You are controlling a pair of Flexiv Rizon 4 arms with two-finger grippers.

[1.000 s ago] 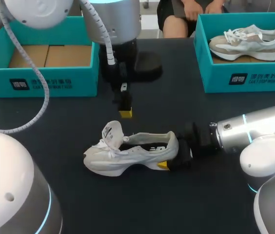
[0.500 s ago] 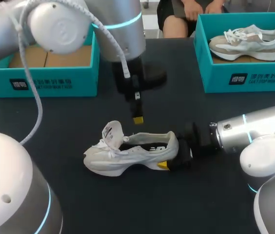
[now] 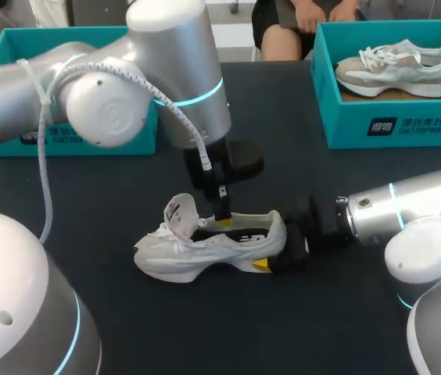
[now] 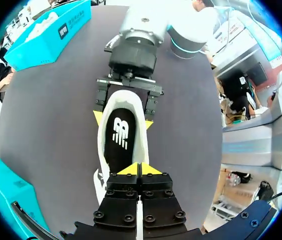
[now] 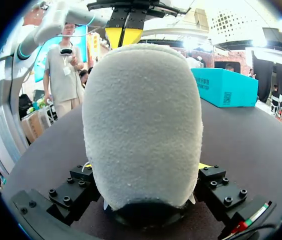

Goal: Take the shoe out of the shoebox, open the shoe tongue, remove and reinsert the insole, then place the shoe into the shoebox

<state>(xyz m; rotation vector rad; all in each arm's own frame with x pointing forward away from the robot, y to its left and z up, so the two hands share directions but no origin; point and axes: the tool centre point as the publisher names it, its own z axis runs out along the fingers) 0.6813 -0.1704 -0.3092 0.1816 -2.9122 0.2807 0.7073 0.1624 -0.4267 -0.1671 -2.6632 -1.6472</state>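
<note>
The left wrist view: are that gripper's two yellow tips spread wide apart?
No, the left gripper has its two yellow tips pressed together, just over the opening of the shoe.

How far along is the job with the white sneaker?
Done: the white sneaker lies on the table outside the teal cardboard shoebox, tongue raised. In hand: the right gripper clamps its heel; the left gripper, fingers closed, sits at the opening above the black insole. Left: pulling and refitting that insole, then boxing the shoe.
</note>
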